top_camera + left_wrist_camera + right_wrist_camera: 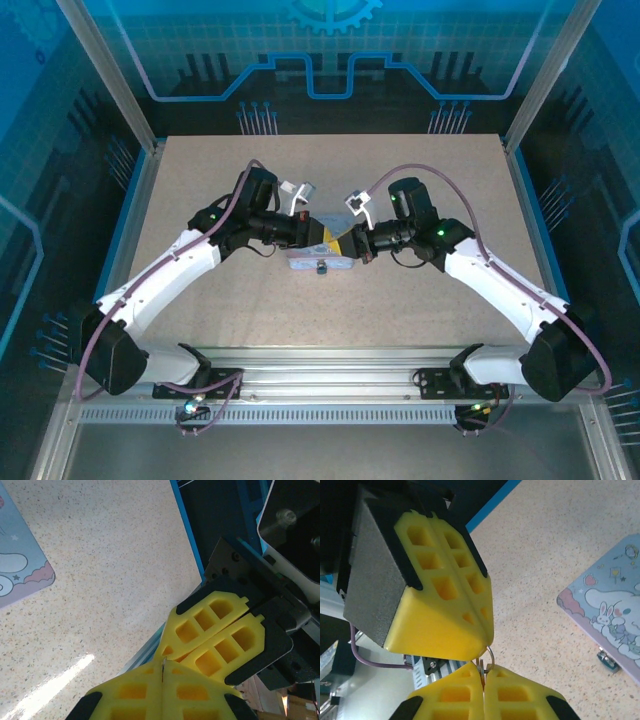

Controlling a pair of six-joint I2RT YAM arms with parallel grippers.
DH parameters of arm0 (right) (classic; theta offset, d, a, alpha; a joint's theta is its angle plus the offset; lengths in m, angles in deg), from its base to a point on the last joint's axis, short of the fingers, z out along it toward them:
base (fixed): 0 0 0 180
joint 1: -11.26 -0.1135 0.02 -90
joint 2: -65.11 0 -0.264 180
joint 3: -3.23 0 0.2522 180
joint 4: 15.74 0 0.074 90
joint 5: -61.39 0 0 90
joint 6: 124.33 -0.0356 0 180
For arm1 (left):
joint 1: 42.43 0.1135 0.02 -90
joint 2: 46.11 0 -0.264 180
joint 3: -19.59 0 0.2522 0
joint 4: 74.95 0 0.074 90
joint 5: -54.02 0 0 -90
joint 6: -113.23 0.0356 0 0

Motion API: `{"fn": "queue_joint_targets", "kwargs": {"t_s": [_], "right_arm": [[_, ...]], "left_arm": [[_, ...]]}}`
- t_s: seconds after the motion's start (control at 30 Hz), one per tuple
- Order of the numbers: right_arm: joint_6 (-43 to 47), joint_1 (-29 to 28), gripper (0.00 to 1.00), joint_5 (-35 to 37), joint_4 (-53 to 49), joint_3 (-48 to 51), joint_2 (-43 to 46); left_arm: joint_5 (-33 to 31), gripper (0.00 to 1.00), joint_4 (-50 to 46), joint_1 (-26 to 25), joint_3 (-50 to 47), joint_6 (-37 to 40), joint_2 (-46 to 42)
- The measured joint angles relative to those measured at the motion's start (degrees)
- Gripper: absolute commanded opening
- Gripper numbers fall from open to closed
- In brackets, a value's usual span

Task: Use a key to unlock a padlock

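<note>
Right gripper (482,676) is pinching what's probably the key (481,666), left gripper (163,669) is clamping shut opposite, so handing it over slowly matters.

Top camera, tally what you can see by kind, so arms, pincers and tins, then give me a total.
Robot arms: 2, the left arm and the right arm
Pincers: 2, the left pincer and the right pincer, tips meeting
Cartoon tin: 1, beneath the pincers
Total: 5
</note>
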Motion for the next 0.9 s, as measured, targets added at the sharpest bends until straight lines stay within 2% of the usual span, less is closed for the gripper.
{"fn": "queue_joint_targets", "kwargs": {"t_s": [0.07, 0.13, 0.17, 0.27, 0.33, 0.37, 0.6, 0.9], "right_arm": [[0.22, 0.00, 0.00, 0.00, -0.26, 0.00, 0.00], [0.42, 0.00, 0.00, -0.02, -0.35, 0.00, -0.07], [0.55, 0.00, 0.00, -0.02, -0.35, -0.02, -0.17], [0.59, -0.02, 0.00, 0.11, -0.22, -0.02, -0.33], [0.57, -0.02, 0.00, 0.61, -0.22, -0.02, -0.44], [0.57, -0.02, 0.00, 0.85, -0.22, -0.02, -0.48], [-1.95, 0.48, 0.00, 1.64, 1.97, 1.53, 0.59], [-11.15, 2.38, 0.00, 1.57, 10.60, 5.68, 6.43]], "left_arm": [[0.02, 0.00, -0.09, 0.00, 0.00, 0.09, 0.02], [0.02, 0.00, -0.22, 0.00, 0.00, 0.09, 0.02], [0.02, 0.03, -0.22, 0.00, 0.00, 0.11, 0.02], [0.00, 0.31, -0.15, -0.02, 0.00, 0.31, 0.02], [0.11, 0.44, 0.33, -0.28, 0.04, 0.63, 0.00], [-0.13, 0.47, 0.66, -0.35, 0.04, 0.63, -0.04], [-2.75, 0.53, 4.00, 0.22, -2.40, -0.79, -4.31], [-3.87, 0.57, 19.89, 0.79, -16.59, -8.15, -14.29]]}}
